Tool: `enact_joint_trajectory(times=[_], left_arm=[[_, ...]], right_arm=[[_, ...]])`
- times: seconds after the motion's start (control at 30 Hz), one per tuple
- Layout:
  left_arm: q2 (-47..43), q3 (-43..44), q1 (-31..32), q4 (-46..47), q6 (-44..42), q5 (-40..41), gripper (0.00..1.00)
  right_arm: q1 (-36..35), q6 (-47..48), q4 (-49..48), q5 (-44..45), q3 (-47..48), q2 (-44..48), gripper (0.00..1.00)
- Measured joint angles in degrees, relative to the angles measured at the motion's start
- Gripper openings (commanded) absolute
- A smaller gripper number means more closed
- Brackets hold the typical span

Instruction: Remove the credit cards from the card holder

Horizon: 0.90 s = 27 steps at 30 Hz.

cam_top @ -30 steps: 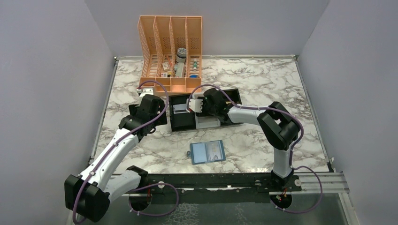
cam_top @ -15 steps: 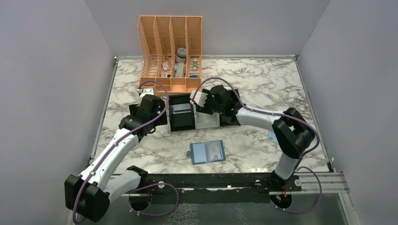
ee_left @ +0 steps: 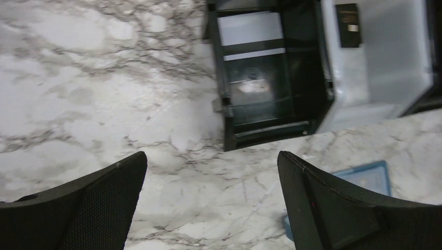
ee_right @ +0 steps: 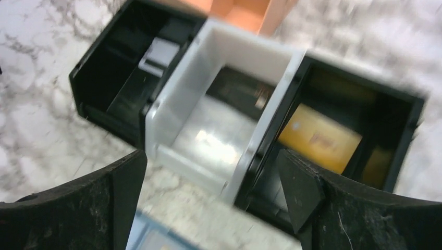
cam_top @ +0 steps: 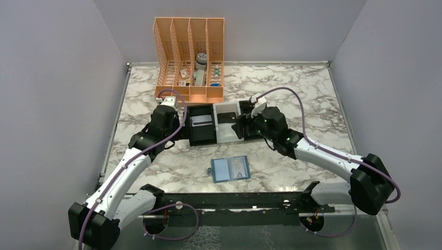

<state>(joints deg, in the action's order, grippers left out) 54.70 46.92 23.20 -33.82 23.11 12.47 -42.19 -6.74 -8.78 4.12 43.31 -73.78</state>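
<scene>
Your marbled desk [cam_top: 292, 88], walled in plain pale lilac, carries an orange file rack [cam_top: 189, 52] with contents too small to name. The black-and-white tray [cam_top: 229, 138] sits just at the rack's 6 o'clock, and the light-blue card holder [cam_top: 230, 169] lies open further toward 6, apart from both arms. You can see a black credit card [cam_top: 225, 118] in the tray's white middle bay, print unreadable; the blurred right wrist view shows a yellowish card [ee_right: 319, 137] in the 3 o'clock bay. Both your left fingers [ee_left: 94, 203] and right fingers [ee_right: 78, 203] are spread wide, empty.
</scene>
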Motion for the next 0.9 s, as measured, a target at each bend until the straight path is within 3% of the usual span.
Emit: enact_joint_trajectory(times=[0.13,0.27,0.37,0.67,0.9], left_arm=[[-1.73,-2.49,0.0,5.64,1.05,-12.35,0.94],[-0.7,-7.19,0.48,14.86,7.85,-27.3,0.87],[0.83,-10.05,4.17,19.71,13.25,-32.57,0.82],[6.27,-10.29,25.14,24.2,21.66,-29.59,0.7],[13.03,-10.29,31.41,24.83,26.86,-23.3,0.59]], right_arm=[[0.13,-14.21,4.96,-3.39,-7.56,5.33,0.86],[0.13,-27.32,4.61,-8.44,-18.36,13.09,0.74],[0.13,-35.01,4.22,-11.26,-22.93,14.95,0.64],[0.13,-42.95,5.97,-13.88,-22.8,14.36,0.4],[0.13,-44.63,7.28,-14.38,-22.86,14.29,0.32]])
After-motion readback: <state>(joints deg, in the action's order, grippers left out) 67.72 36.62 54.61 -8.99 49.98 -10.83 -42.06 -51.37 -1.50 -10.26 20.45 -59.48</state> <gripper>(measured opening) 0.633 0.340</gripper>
